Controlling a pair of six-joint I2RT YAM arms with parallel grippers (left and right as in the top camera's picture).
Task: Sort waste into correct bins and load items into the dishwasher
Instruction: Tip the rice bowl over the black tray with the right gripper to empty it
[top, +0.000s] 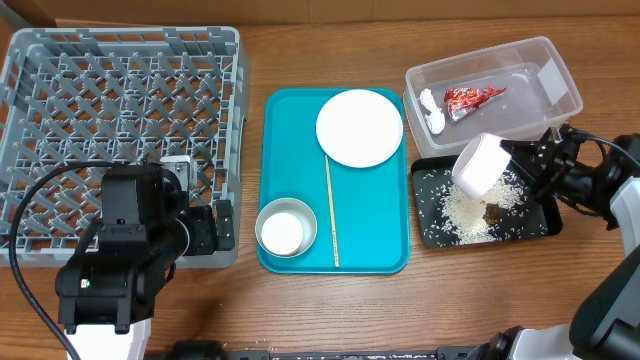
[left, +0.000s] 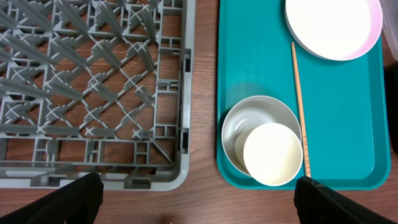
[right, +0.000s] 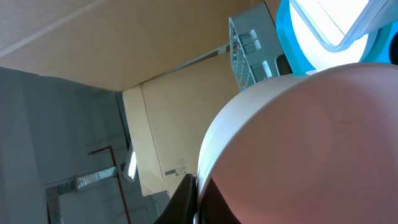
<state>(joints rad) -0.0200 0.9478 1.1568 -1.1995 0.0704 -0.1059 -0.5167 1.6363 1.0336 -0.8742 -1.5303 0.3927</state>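
While over tray (top: 540, 225), bowl (top: 478, 163) between fingers (right: 185, 198).

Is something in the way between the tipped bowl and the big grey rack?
Yes: the teal tray lies between them, carrying the white plate, wooden stick and a cup in a grey bowl. All sit low; the held-up pink bowl could probably pass above.

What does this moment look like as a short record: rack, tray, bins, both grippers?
dish rack: no items loaded
teal tray: plate, wooden stick, cup sitting in grey bowl
clear tub: wrapper, tissue
black tray: rice, brown scrap
right gripper: shut on pinkish bowl, tilted over black tray
left gripper: open, empty, near rack's front corner
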